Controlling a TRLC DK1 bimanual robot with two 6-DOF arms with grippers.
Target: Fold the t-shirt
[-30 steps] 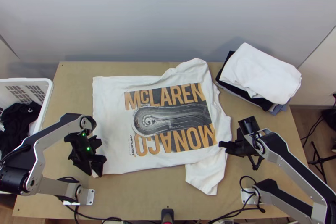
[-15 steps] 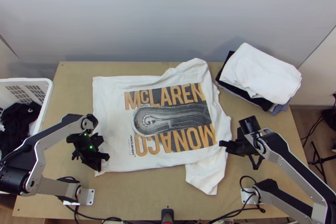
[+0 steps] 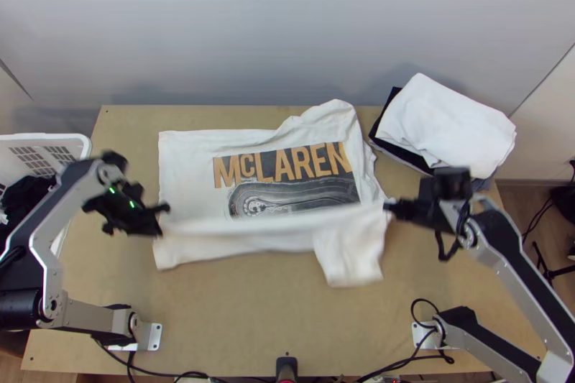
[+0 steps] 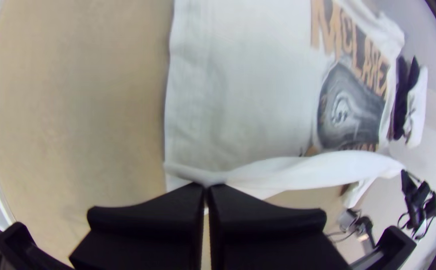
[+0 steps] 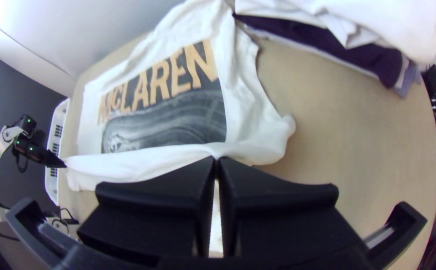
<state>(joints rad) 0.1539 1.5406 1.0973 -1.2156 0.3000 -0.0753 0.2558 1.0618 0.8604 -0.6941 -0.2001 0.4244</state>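
In the top view the white t-shirt (image 3: 194, 160) lies with its far half spread, printed side up. Its near side is raised in a band stretched between both grippers, a sleeve hanging at the near right. My left gripper (image 3: 161, 226) holds the band's left end; in the left wrist view that gripper (image 4: 206, 187) is shut on the cloth's edge. At the band's right end is my right gripper (image 3: 388, 206). The right wrist view has this gripper (image 5: 216, 161) shut on the shirt (image 5: 147, 160), with some cloth showing below the fingers.
A stack of folded clothes, a white one (image 3: 445, 124) on top, sits at the table's far right corner. The white basket (image 3: 79, 144) with dark clothes stands off the table's left side. Bare wood (image 3: 237, 325) lies between the shirt and the near edge.
Both grippers have moved up the picture, the left one also leftward, the right arm slightly rightward. The shirt's near side has been lifted and drawn over the lower part of the print.
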